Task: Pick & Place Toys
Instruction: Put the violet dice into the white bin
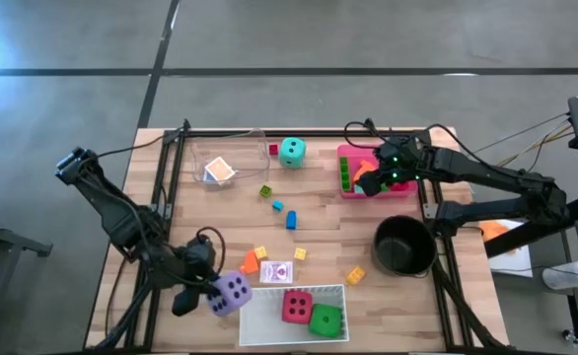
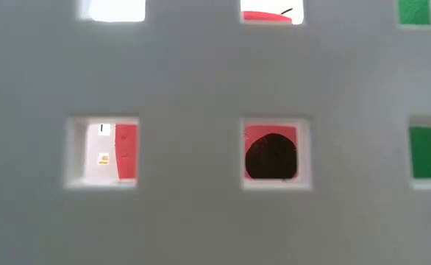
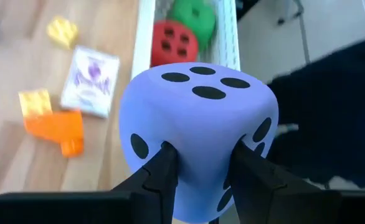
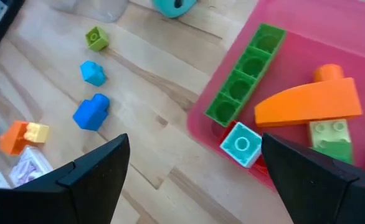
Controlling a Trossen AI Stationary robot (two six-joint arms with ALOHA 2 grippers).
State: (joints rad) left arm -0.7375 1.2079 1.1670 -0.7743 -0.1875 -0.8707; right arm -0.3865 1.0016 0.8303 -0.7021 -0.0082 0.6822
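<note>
One toy in hand — left gripper (image 3: 198,165) pinches the purple die (image 1: 232,292), fingers dented into its soft face, at the table's near-left edge; the white tray (image 1: 269,330) with the red die (image 1: 296,307) and green die (image 1: 325,319) sits just beside it, toward the robot's right — right gripper (image 1: 386,177), jaws spread wide and empty, hovers over the pink tray (image 1: 349,188)

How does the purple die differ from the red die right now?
The purple die sits between the left gripper fingers, just outside the white tray; the red die lies inside that tray beside the green die. The purple one is pale lilac, the red one bright red. Both are soft dice with black pips.
</note>
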